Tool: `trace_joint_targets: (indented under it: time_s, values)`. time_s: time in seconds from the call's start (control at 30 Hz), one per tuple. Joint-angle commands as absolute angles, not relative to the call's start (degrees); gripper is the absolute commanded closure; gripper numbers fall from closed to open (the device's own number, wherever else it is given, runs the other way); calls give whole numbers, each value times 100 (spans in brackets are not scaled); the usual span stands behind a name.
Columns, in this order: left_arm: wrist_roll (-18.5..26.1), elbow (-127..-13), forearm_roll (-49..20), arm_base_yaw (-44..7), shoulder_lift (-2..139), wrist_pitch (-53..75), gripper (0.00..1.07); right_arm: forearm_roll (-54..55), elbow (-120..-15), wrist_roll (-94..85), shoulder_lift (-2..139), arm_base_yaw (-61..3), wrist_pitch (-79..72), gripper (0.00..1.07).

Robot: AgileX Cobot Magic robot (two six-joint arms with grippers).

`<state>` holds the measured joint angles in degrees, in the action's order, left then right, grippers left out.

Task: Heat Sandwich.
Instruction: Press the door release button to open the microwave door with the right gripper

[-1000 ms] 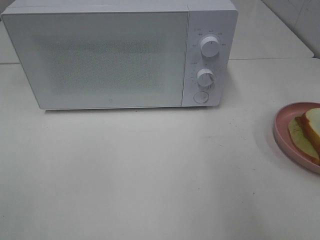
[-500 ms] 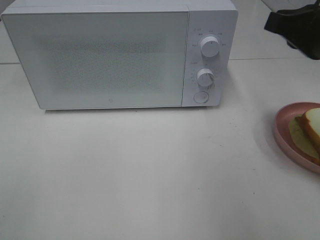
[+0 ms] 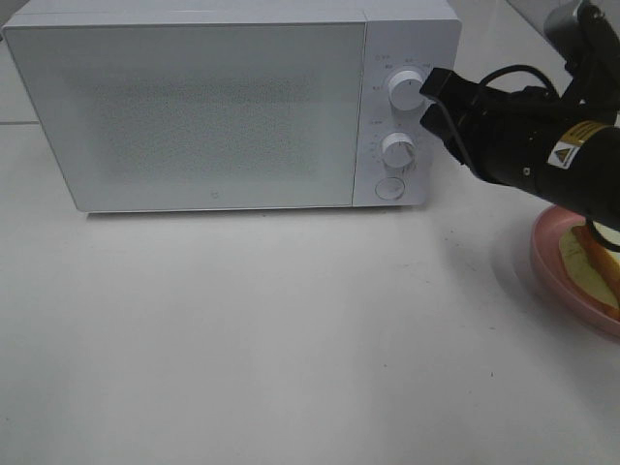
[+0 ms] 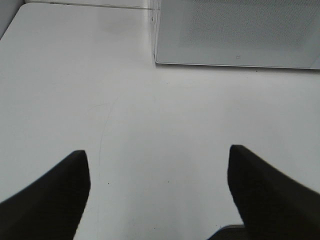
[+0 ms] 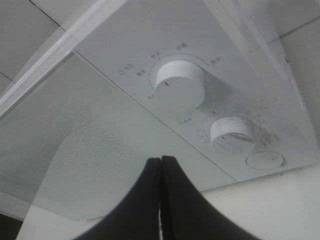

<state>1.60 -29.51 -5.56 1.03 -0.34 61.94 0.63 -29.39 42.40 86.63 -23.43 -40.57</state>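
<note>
A pale, plain white surface point(image 3: 291, 339) fills the scene, with thin seam lines crossing it behind the one white microwave point(image 3: 194, 116); its door is closed. The microwave's panel carries two round knobs, upper point(image 3: 407, 89) and lower point(image 3: 398, 150), and one round button point(image 3: 389, 188) beneath them. Right of the microwave, and nearer the front, sits one pink plate point(image 3: 542, 254) holding the single sandwich point(image 3: 589, 263), partly hidden under the black right arm. The right hand point(image 5: 161, 162) has its fingers pressed together, empty, just in front of the upper knob. The left hand point(image 4: 157, 150) is spread wide over bare surface in front of the microwave.
</note>
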Motion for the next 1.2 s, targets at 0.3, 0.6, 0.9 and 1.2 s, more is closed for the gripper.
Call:
trace_joint_targets:
  time_s: [0.3, 0.6, 0.9, 1.2]
  values:
    - [132, -2945, -567, 109, -97, 6119, 34, 115, -3100, 6898, 10073, -2361, -4819, 107]
    - [132, -2945, -567, 109, -97, 6119, 34, 493, -3426, 8107, 11035, -2361, -5180, 107]
    - [132, -2945, -567, 109, -97, 6119, 34, 974, -3799, 8262, 11528, -2361, -5202, 107]
    - [132, -2945, -567, 109, -97, 6119, 34, 1364, -4148, 8285, 11826, -2361, -5197, 107]
